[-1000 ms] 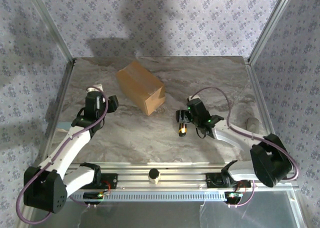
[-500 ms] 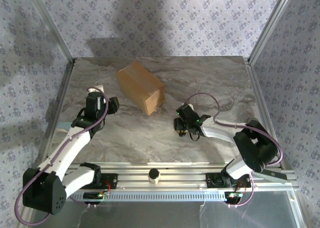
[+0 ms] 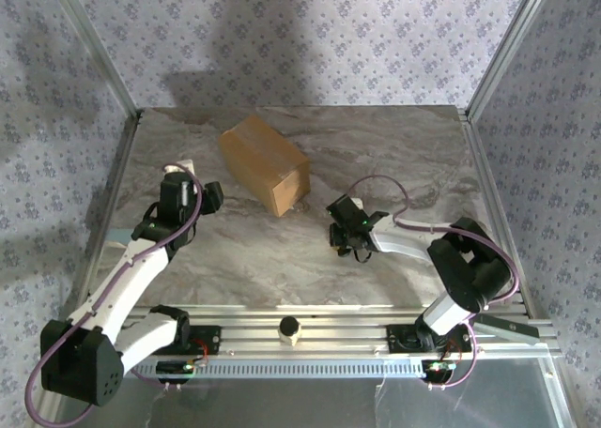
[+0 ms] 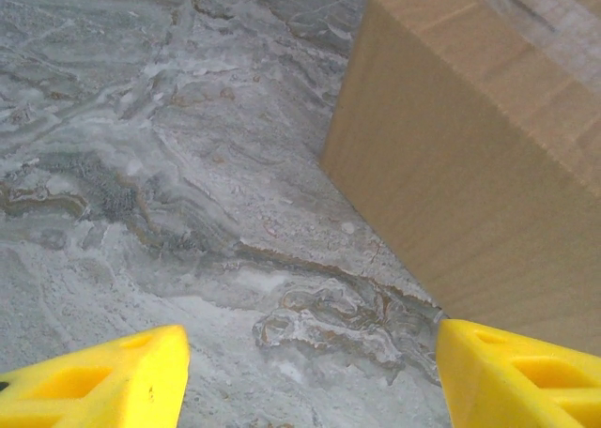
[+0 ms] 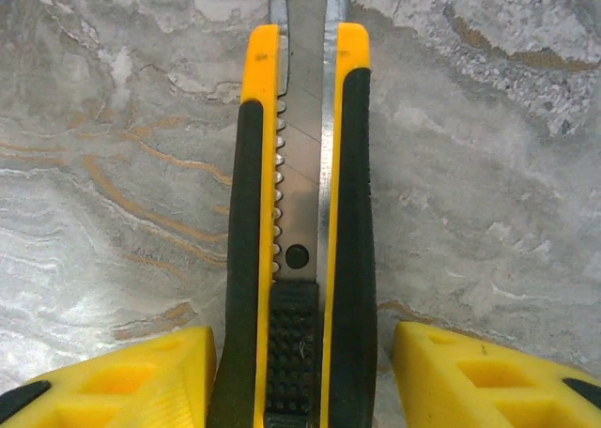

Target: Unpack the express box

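Cardboard first: spotting box (image 3: 265, 163) sitting back-centre on table (image 3: 404, 156), a bit L of middle, flaps shut, long axis running diagonal from far-L to near-R. Catching a glossy tape strip along its top in L wrist view.

Hanging L gripper (image 3: 212, 195) just beside box's near-L side, fingers wide apart w/ nothing betw. them, so released.

Parking R gripper (image 3: 344, 238) low over knife (image 5: 300, 212), to near-R of box and apart from it. Straddling knife handle across its narrow width, w/ knife's long axis running straight out from wrist, metal end pointing away. Showing a sliver of table betw. one finger and handle, so calling jaws parted round knife, not clamped yet. Judgement only.

Guessing next move: pinching knife, lifting, then swinging far-L toward box's near-R corner. Lining up already looking right, fingers flanking handle squarely.

Noting L arm as nearer to box, so prob. bracing it while R does the cutting.

Finding bare table betw. knife and box, good room for the carry. Watching frame walls hemming both sides and rail along near edge. Keeping box well clear of every table edge but the back one.
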You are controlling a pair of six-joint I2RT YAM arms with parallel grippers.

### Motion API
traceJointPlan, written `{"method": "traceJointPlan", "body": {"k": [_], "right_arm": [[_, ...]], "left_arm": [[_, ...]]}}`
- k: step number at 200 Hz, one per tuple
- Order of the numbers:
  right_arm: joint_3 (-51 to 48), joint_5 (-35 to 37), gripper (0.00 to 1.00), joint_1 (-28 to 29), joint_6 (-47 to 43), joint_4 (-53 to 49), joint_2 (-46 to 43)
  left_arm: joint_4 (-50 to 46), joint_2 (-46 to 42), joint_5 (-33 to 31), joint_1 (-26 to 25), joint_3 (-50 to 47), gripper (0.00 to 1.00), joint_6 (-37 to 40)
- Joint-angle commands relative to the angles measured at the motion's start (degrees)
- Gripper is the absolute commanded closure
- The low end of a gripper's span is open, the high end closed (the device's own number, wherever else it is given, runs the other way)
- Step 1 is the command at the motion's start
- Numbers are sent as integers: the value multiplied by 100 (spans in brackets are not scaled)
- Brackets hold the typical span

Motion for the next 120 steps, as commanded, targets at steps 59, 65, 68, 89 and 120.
{"method": "traceJointPlan", "body": {"k": [59, 65, 68, 89, 120], "right_arm": [[200, 267, 59, 172, 307, -455, 337], [209, 307, 61, 185, 316, -469, 339], [219, 327, 62, 193, 324, -491, 342], [253, 454, 68, 219, 334, -593, 338], [400, 502, 73, 220, 292, -804, 278]], "left_arm": [[-288, -162, -2, -34, 322, 31, -34], [-304, -147, 27, -36, 353, 31, -30], [-318, -147, 34, -36, 358, 31, -30], [-443, -143, 135, -36, 487, 31, -57], [-647, -213, 204, -52, 622, 32, -97]]}}
